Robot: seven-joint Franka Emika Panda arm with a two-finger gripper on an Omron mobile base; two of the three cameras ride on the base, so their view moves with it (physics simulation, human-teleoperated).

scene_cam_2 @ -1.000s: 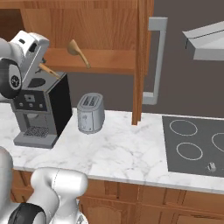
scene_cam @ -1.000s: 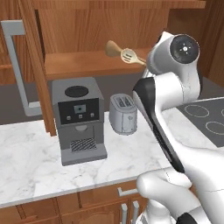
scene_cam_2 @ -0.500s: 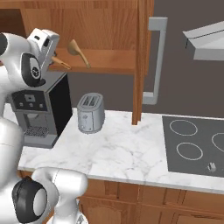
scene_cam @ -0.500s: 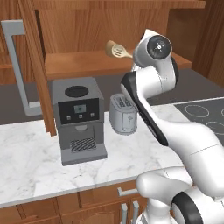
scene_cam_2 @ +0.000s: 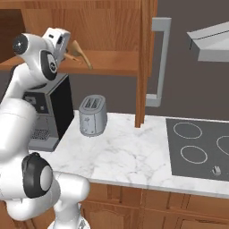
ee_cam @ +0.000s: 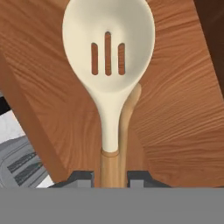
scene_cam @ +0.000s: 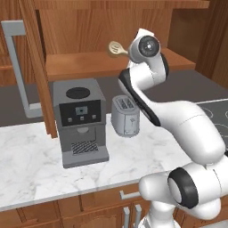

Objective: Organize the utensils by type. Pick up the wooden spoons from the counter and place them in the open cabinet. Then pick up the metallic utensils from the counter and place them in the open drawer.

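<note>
The claw (ee_cam: 111, 178), gripping a wooden spoon (ee_cam: 109, 65), has swung left over the cabinet (scene_cam: 89, 64) shelf.

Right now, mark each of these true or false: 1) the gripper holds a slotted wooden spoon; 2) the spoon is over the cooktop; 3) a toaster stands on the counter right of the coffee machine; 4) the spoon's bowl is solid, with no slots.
1) True: the gripper is shut on the wooden spoon by its handle.
2) False: it is held over the shelf of the open cabinet, above the coffee machine; the cooktop lies far to the right.
3) True: the toaster stands on the counter to its right.
4) False: the bowl has three slots.
</note>
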